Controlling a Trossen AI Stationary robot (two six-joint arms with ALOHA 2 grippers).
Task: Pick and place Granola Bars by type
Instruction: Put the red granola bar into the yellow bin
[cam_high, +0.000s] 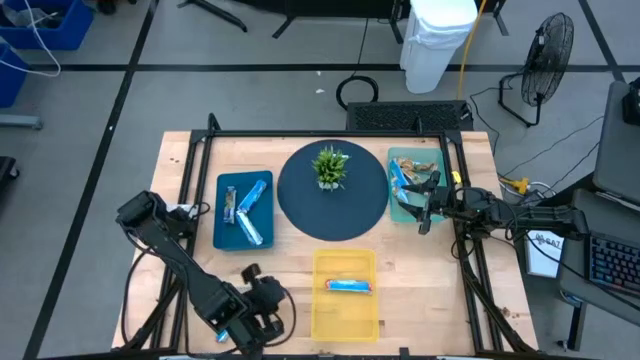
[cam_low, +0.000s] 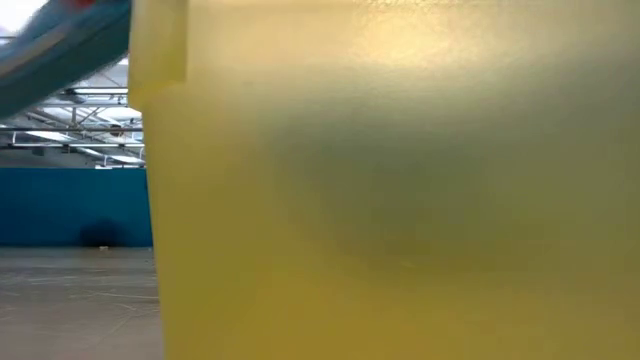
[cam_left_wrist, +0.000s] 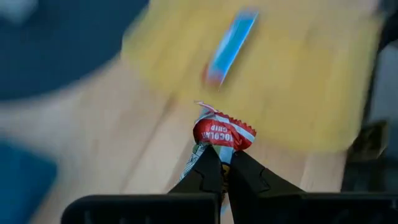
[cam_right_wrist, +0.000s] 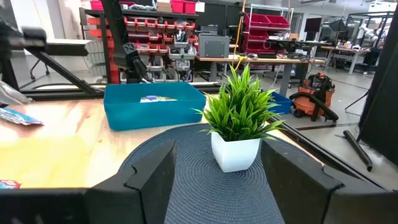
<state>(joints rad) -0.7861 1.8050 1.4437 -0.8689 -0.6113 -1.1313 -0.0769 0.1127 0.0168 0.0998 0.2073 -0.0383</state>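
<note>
The wooden surface (cam_high: 290, 250) is sitting on a grey floor crossed by dark lines, with a white bin (cam_high: 438, 40) and a fan (cam_high: 548, 50) standing beyond its far edge. A round dark mat (cam_high: 300, 205) is lying at the middle, carrying a small green plant (cam_high: 331, 166).

Taking that mat as the mark: a blue tray (cam_high: 228, 235) is lying just to its left, holding shiny blue bars (cam_high: 250, 212); a teal tray (cam_high: 405, 212) is sitting just to its right with more bars (cam_high: 400, 178) in it; a yellow tray (cam_high: 345, 310) is resting on the near side of the mat with one blue bar (cam_high: 349, 286) inside.

The right pincer (cam_high: 428, 205) is hovering over the teal tray, fingers spread wide, nothing between them.

The left pincer (cam_left_wrist: 221, 163) is hanging near the yellow tray, well to the mat's near left, pressed together on the crimped end of a red-wrapped bar (cam_left_wrist: 222, 132).

The low camera is almost wholly blocked by the yellow tray's wall. The left wrist view is blurring everything but the red wrapper. I cannot make out the wrappers in the teal tray clearly.
</note>
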